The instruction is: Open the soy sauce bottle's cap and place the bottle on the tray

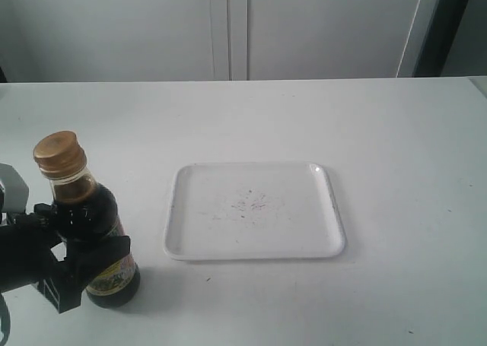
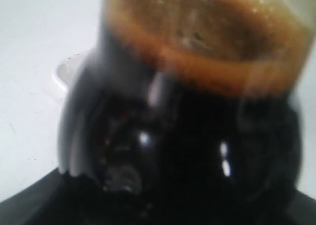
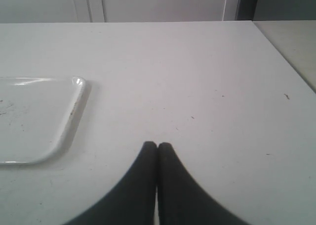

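The soy sauce bottle (image 1: 93, 203) stands upright on the white table at the near left, left of the tray (image 1: 251, 249). Its golden-brown cap (image 1: 59, 154) is closed on the neck. My left gripper (image 1: 82, 241) is shut on the bottle's body, one black finger on each side. The left wrist view is filled by the blurred dark bottle (image 2: 197, 136), with a corner of the tray (image 2: 61, 74) behind it. My right gripper (image 3: 157, 146) is shut and empty, hovering over bare table to the right of the tray's rim (image 3: 69, 121); it is out of the exterior view.
The white tray holds nothing apart from faint dark scuffs (image 1: 251, 204) in its middle. The table's right edge (image 3: 284, 54) runs well to the right of the right gripper. A pale wall with cabinet panels (image 1: 228, 26) stands behind the table.
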Available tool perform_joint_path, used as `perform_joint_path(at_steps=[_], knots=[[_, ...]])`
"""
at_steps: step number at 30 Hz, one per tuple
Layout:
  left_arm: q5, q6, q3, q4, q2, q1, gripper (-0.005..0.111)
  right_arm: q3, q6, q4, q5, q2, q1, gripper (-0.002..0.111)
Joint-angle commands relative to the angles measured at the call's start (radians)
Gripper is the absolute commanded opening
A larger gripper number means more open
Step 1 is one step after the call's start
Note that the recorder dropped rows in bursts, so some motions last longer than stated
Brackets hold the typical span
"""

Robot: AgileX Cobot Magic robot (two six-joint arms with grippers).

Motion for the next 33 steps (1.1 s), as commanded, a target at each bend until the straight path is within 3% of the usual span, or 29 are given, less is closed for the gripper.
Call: perform_joint_path(at_steps=[1, 3, 4, 18, 26, 33], knots=[[0.0, -0.001, 0.005, 0.004, 0.001, -0.003, 0.019, 0.005, 0.005, 0.0, -0.008, -0.006, -0.006, 0.0], [0.0, 0.023, 0.005, 0.017, 0.001, -0.003, 0.003, 0.005, 0.005, 0.0, -0.008, -0.006, -0.006, 0.0], [0.0, 0.038, 0.005, 0.024, 0.001, -0.003, 0.0, 0.005, 0.005, 0.0, -0.008, -0.006, -0.006, 0.0], [0.0, 0.127, 0.005, 0.079, 0.001, -0.003, 0.0, 0.005, -0.007, -0.06, -0.084, -0.006, -0.006, 0.0], [0.0, 0.129, 0.005, 0.079, 0.001, -0.003, 0.0, 0.005, 0.012, -0.052, -0.392, -0.006, -0.006, 0.0], [0.0, 0.13, 0.005, 0.089, 0.001, -0.003, 0.0, 0.005, 0.228, -0.055, -0.642, -0.006, -0.006, 0.0]])
